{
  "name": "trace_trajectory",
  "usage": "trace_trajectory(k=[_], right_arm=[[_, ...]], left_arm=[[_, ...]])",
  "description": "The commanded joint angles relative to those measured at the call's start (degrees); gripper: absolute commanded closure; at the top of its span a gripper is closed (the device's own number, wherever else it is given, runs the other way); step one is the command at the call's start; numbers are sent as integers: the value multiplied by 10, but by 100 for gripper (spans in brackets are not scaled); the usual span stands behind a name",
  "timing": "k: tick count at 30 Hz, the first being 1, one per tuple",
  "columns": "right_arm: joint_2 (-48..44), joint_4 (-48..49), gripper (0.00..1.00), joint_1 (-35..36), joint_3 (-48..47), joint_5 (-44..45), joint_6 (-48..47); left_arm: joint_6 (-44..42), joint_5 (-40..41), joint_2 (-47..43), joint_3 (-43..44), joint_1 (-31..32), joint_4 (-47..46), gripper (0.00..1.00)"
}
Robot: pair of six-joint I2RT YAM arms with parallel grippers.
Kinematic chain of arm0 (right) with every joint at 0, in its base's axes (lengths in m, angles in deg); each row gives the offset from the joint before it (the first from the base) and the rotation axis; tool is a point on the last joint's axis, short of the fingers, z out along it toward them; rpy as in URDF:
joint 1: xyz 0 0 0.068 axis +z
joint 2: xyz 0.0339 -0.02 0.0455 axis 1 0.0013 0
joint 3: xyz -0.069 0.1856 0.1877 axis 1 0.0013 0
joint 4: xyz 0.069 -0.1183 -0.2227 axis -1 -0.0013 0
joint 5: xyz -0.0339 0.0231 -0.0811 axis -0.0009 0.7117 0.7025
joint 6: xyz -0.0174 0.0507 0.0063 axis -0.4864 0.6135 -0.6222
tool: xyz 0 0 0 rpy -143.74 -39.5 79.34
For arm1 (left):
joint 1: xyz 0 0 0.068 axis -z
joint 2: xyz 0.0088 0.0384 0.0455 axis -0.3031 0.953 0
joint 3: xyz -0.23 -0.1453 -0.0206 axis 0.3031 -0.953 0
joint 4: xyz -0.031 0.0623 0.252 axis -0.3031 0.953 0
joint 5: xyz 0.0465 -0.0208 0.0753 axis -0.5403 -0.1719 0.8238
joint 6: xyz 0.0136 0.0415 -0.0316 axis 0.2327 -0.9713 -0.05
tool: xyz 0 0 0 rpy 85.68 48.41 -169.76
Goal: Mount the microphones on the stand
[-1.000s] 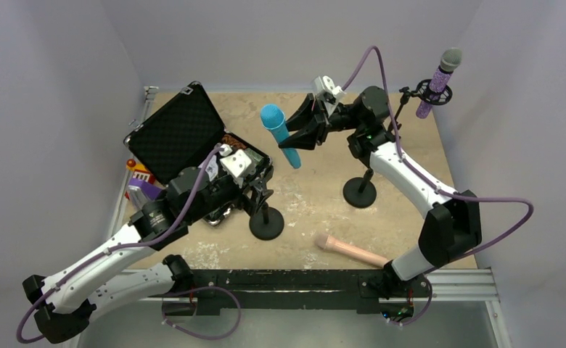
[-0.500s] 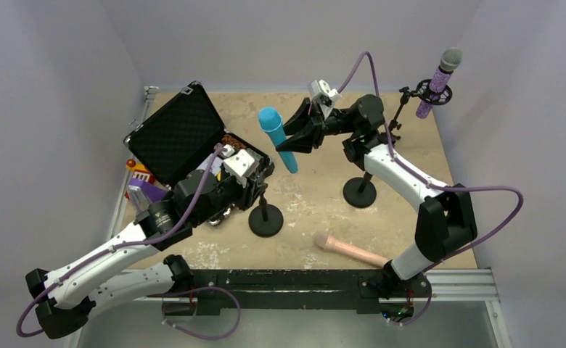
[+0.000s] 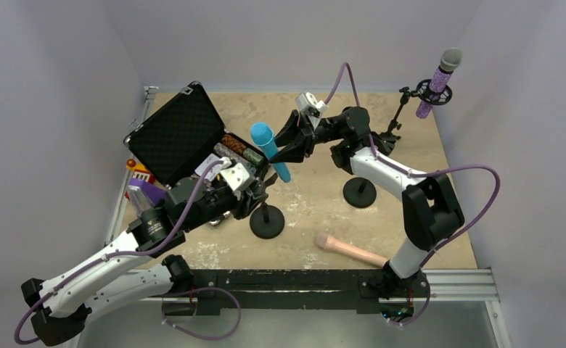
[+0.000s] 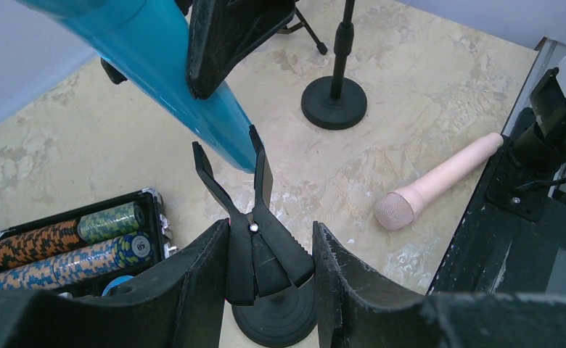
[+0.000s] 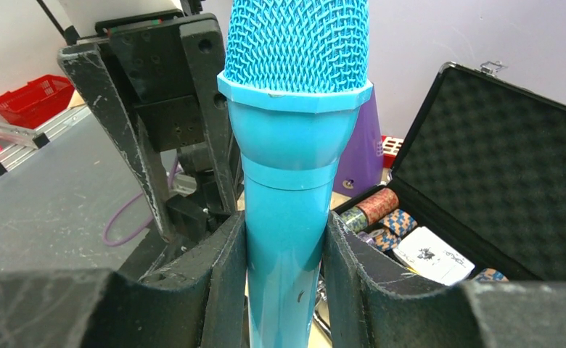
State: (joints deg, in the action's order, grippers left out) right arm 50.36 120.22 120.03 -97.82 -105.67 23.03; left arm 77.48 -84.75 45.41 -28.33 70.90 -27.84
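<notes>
While I watch the feeds, my left claw [image 4: 271, 233] sits closed on the base of the clip [image 4: 265, 257] that tops the near stand [image 3: 266, 222], one finger pressed against each side of it; the clip's two prongs stand open and point upward. My right claw [image 5: 284, 246] grips the blue microphone [image 3: 263, 135] around its body just below the head, and holds it tilted above the near stand, head up and leaning away to the left; its tail end hangs right at the clip's prongs, though I cannot tell whether it touches them. The peach-pink microphone [image 3: 349, 249] lies flat on the surface [image 3: 316, 206], to the right of the near stand's base and closer to the arm mounts, its head turned toward that stand. The purple microphone [image 3: 437, 81] is seated in the holder of another stand, well apart from the near stand, far off to its right and rear, grey head up. A second round-based stand [image 3: 359, 193] is just right of the near stand; an open case [image 3: 175, 134] holding poker chips [image 4: 70, 243] lies to the near stand's left.
</notes>
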Motion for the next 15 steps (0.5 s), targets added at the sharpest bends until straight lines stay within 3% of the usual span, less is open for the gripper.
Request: trace_trajectory(k=[1,6,15], right_arm=[[2,97,100,4,-21,-6,39],[-9,197,100,14,22,-7,103],[-15,247,100,50,54,-6,130]], left_arm=[[-3,-22,-3,-10,-5,-3,100],[17,-4,13,-8,-7,-15,100],[48,19,15,-6,-9,-34,100]])
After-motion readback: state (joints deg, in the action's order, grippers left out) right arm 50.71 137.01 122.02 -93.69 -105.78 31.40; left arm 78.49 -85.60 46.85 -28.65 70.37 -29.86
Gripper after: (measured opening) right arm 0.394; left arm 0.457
